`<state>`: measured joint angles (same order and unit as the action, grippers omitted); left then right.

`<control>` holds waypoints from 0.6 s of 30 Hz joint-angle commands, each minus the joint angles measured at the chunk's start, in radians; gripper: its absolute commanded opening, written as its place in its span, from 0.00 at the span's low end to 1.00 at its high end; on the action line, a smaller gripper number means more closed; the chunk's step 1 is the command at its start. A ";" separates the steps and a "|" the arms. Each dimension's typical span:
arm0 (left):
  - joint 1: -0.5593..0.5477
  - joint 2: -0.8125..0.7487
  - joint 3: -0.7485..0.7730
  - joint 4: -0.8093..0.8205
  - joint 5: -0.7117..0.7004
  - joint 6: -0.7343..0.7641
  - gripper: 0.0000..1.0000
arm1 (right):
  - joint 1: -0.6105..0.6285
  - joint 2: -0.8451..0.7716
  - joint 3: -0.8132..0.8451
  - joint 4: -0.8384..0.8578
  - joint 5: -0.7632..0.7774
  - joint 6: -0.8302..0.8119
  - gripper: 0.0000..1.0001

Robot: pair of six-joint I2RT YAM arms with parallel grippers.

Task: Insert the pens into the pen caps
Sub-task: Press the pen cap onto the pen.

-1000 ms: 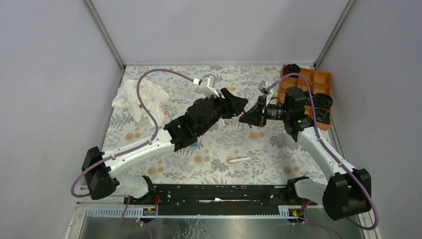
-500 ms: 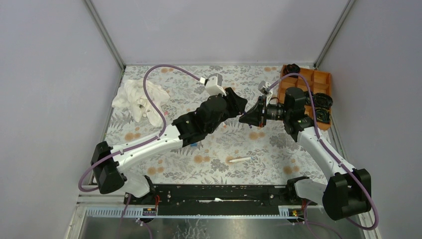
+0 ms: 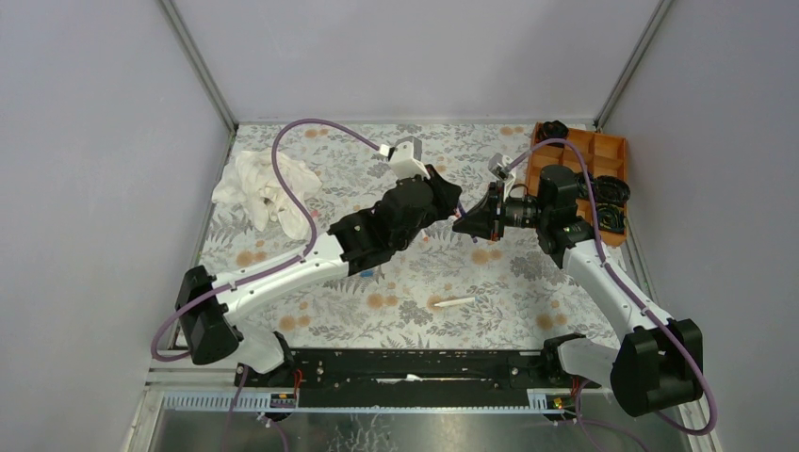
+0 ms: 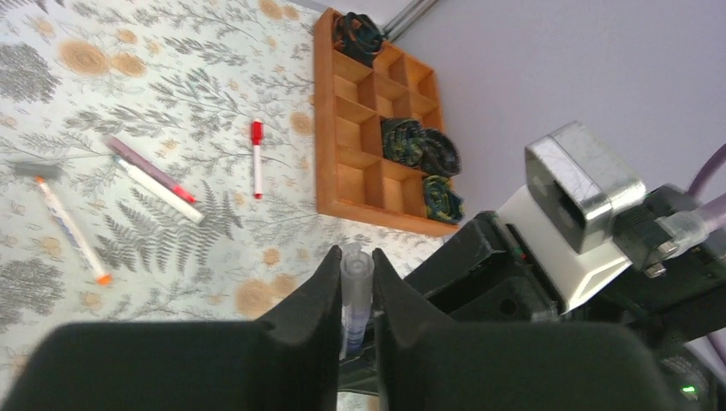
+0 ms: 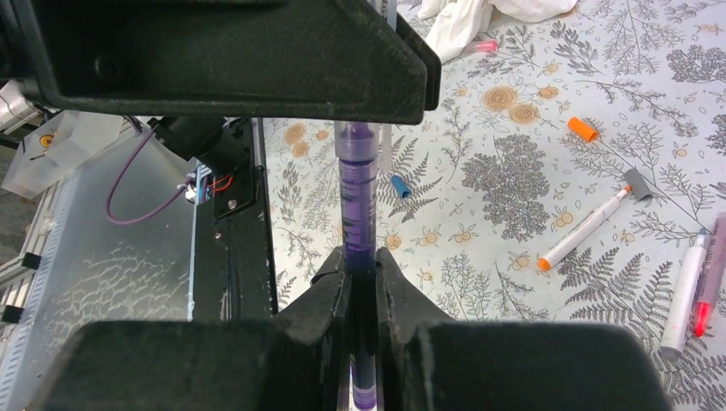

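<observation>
left gripper [image 4: 355, 259]: clamped on pen cap [image 4: 356, 282]
right gripper [image 5: 361, 257]: clamped on purple pen [image 5: 357, 193]
room: mid-air over table [image 3: 528, 282]; tray [image 3: 611, 141] well right

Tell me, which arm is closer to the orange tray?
Right. The right arm has its wrist beside the tray; the left arm stops well to its left.

Arms angled inward, tips facing: right tool [image 5: 361, 261] clamps a purple pen [image 5: 358, 205]; left tool [image 4: 355, 265] pinches the pen's opposite end.
</observation>
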<state>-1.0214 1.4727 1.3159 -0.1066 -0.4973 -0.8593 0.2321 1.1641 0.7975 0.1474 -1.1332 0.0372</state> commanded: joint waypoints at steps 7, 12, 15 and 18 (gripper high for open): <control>-0.008 0.021 0.008 -0.007 0.052 -0.009 0.00 | -0.001 -0.033 0.030 -0.042 0.053 -0.068 0.00; -0.032 0.020 -0.081 0.085 0.140 -0.029 0.00 | -0.001 -0.032 0.053 -0.060 0.098 -0.046 0.00; -0.061 0.031 -0.113 0.103 0.192 0.014 0.00 | -0.002 -0.017 0.063 -0.053 0.099 0.011 0.00; -0.090 0.034 -0.139 0.104 0.217 0.038 0.00 | -0.010 -0.004 0.064 -0.022 0.094 0.065 0.00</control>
<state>-1.0267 1.4837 1.2335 -0.0032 -0.4412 -0.8505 0.2314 1.1538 0.7975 0.0120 -1.0760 0.0204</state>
